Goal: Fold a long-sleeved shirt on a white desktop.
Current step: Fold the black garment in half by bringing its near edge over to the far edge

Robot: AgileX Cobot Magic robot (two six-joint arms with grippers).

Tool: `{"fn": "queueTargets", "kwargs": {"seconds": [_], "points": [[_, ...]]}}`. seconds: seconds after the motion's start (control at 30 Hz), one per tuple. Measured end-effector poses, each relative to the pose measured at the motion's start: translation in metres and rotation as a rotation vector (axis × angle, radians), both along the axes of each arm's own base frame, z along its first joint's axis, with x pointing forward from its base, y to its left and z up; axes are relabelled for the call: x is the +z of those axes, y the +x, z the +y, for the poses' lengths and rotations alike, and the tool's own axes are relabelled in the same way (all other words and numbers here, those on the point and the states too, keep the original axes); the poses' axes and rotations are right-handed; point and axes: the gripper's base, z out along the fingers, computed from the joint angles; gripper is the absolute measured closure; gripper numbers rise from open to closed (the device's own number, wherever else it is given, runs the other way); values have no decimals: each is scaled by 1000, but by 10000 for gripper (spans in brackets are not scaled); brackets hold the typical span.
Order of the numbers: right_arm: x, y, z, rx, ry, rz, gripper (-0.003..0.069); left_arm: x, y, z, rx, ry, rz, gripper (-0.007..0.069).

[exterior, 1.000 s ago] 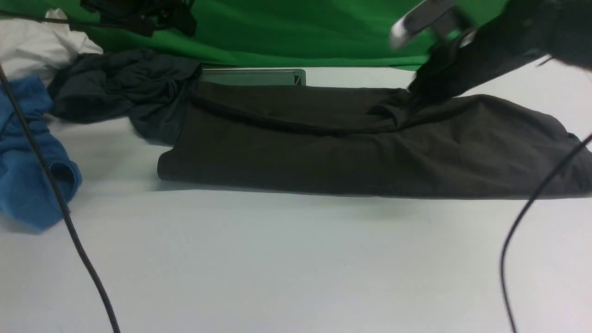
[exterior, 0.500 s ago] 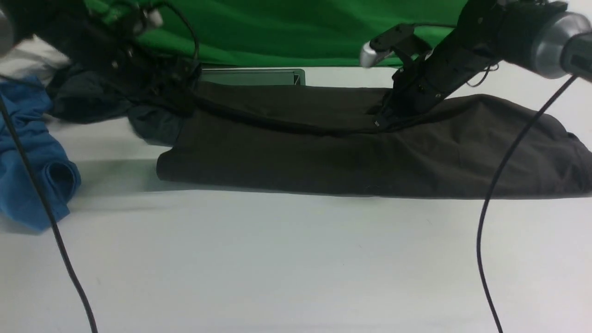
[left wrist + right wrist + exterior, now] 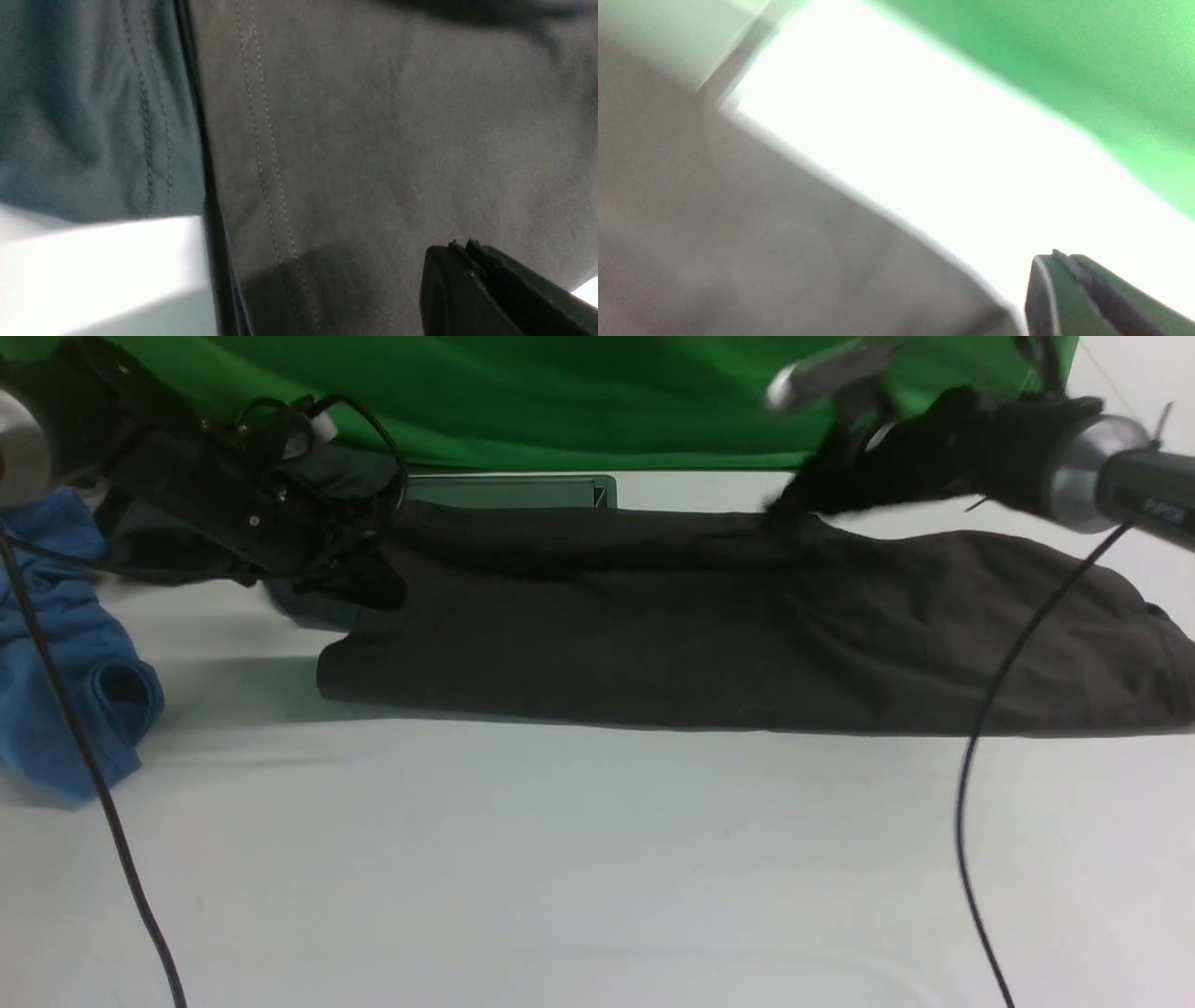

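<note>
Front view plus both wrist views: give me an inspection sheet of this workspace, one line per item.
Surface: white desktop, smooth; silver-framed hatch at its far side.
Job's things: long-sleeved shirt lies as a long folded band across the middle.
Clutter: blue garment at the left; dark teal-grey garment beside the shirt's left end.
Grippers: left gripper shut over the shirt's left end; right gripper shut near its far edge; held cloth cannot be told.
Cables: black cables hang across the foreground, one each side.
Surroundings: green cloth backdrop behind.
</note>
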Motion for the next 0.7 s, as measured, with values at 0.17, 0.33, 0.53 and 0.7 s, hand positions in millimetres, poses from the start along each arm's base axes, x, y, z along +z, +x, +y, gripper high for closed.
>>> {"fn": "queueTargets", "kwargs": {"seconds": [0.17,0.33,0.53,0.7], "points": [[44,8,-25,-102,94,-117,610,0,-1,0,-7,-3,9,606],[73,-13,-17,-24,81,10,596,0,1,0,-3,-4,-12,606],[55,-37,28,217,8,230,594,2,4,-1,14,-24,-46,606],[17,-43,74,375,-37,292,632,3,6,-3,23,-33,-60,604]]}}
